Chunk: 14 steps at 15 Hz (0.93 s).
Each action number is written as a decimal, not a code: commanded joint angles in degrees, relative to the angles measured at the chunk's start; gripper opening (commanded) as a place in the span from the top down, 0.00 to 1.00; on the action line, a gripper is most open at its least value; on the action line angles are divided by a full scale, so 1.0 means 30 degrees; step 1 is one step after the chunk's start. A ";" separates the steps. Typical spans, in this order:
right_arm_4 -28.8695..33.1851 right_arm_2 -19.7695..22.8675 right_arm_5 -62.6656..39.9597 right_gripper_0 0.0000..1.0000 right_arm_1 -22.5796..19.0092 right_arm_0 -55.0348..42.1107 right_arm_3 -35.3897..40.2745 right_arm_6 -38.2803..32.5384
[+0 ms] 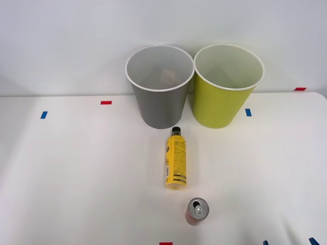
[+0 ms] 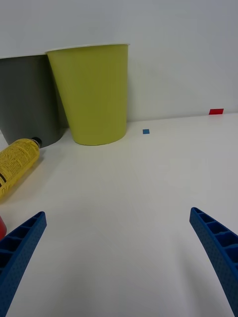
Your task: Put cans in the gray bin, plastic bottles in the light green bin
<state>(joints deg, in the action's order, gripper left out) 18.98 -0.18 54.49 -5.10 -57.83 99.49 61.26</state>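
Observation:
An upright red can (image 1: 196, 211) with a silver top stands near the table's front edge; a sliver of the can (image 2: 2, 227) shows beside one blue finger. The yellow-labelled plastic bottle (image 1: 175, 160) lies on its side just behind it, black cap toward the bins, and the bottle (image 2: 17, 161) also appears in the right wrist view. At the back stand the gray bin (image 1: 159, 104) and, to its right, the light green bin (image 1: 220, 102). The wrist view shows both the gray bin (image 2: 27, 99) and the light green bin (image 2: 94, 94). My right gripper (image 2: 118, 213) is open and holds nothing, low over the table right of the can; its fingertips (image 1: 265, 242) peek in at the front edge.
Small red tape marks (image 1: 106, 102) and blue tape marks (image 1: 248, 112) lie flat on the white table (image 1: 76, 168). A pale wall rises right behind the bins. The table's right edge curves away near the far right corner.

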 commanded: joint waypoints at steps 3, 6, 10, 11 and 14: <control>0.0001 0.0000 0.0000 0.00 0.0000 0.0000 0.0000 0.0000; 0.0001 0.0000 0.0000 0.00 0.0000 0.0000 0.0000 0.0000; 0.0001 0.0000 0.0000 0.00 0.0000 0.0000 0.0000 0.0000; 0.0001 0.0000 0.0000 0.00 0.0000 0.0000 0.0000 0.0000; 0.0001 0.0000 0.0000 0.00 0.0000 0.0000 0.0000 0.0000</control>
<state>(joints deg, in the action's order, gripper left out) 18.98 -0.18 54.49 -5.10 -57.83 99.49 61.26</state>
